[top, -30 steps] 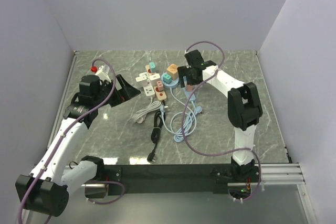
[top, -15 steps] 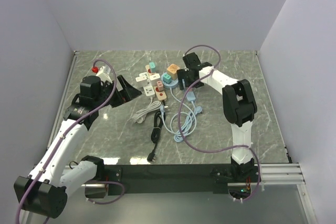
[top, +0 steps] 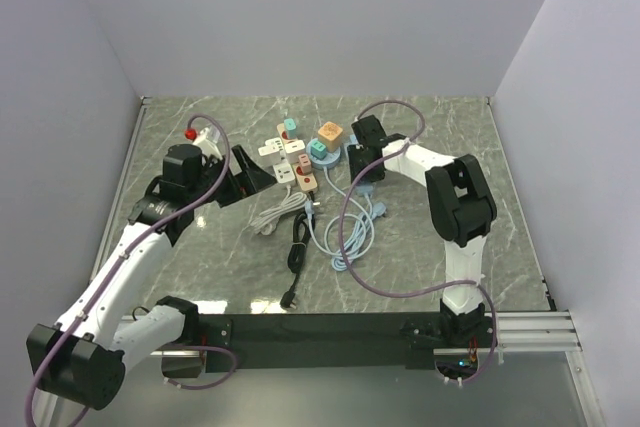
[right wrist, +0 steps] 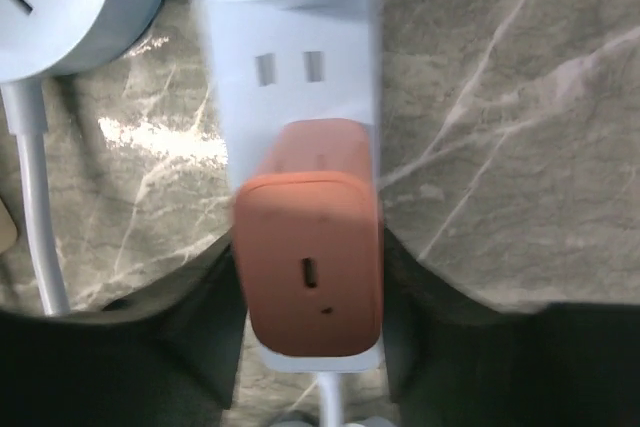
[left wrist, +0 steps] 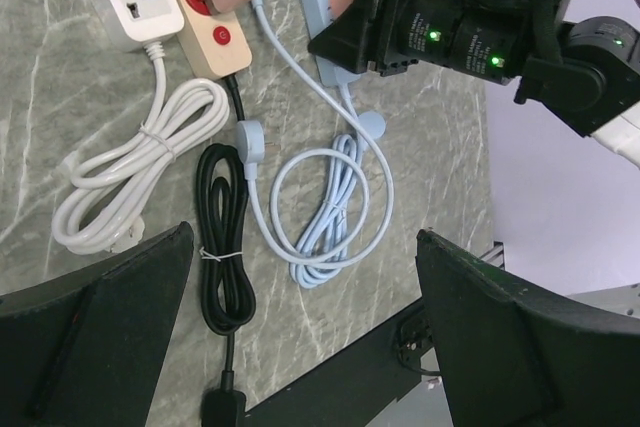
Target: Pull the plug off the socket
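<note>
Plug: a salmon block (right wrist: 308,237) is seated in the near end of the pale blue strip (right wrist: 290,47), right of centre on the worktop (right wrist: 500,97). It is not yet drawn out.
Right claw: the right claw (right wrist: 308,282) is set over the plug from above, with a dark finger (right wrist: 200,327) laid against each long side. The plug is judged to be grasped, though the wrist view is smeared.
Axis: the plug's long side is aligned with the strip, which runs far to near. The plug is spanned across its short width.
Bearing: the plug lies directly between the jaws, so no sideways approach is called for. A pull straight up, away from the strip's face, is judged to be needed.
Risk: the strip is held down by nothing, so it may be lifted along with the plug.
Left claw: the left claw (top: 252,175) is spread wide and holds nothing. It hangs above the coiled cables (left wrist: 330,207), left of the strip and well apart from the plug, so the right arm is much the nearer.
Change: a second ago the right claw was spread wide above the strip. It has since been lowered and narrowed onto the plug. The left arm has been shifted slightly right.
</note>
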`<state>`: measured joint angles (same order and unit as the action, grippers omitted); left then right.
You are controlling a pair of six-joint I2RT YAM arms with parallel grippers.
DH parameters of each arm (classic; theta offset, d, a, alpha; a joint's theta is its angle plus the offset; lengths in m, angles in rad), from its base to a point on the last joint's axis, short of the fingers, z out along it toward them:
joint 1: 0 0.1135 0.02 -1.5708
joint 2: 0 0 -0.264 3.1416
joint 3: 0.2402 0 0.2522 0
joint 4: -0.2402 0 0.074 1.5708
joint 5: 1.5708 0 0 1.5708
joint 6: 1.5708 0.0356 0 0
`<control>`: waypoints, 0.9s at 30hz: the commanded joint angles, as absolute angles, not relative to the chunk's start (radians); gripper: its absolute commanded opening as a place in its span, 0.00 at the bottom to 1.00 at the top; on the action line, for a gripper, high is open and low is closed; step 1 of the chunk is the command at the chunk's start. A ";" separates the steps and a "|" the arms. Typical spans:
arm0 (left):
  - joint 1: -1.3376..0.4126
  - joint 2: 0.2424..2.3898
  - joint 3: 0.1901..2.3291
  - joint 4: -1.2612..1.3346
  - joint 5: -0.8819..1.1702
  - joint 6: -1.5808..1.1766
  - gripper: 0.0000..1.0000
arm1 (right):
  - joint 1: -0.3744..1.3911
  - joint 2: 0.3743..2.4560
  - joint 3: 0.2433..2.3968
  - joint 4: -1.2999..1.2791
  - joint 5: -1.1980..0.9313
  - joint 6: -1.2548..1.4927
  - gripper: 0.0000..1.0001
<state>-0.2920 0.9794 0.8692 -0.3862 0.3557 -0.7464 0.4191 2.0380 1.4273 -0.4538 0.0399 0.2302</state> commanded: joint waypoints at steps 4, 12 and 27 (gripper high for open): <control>-0.331 1.028 0.870 -0.376 0.302 -0.761 0.99 | 0.414 1.928 1.355 -0.459 0.008 0.291 0.06; -0.457 1.178 0.910 -0.281 0.259 -0.814 0.99 | 0.380 1.671 1.252 -0.512 -0.202 0.354 0.00; -0.703 1.488 1.140 -0.133 0.095 -0.833 1.00 | 0.362 1.505 1.114 -0.551 -0.719 0.348 0.00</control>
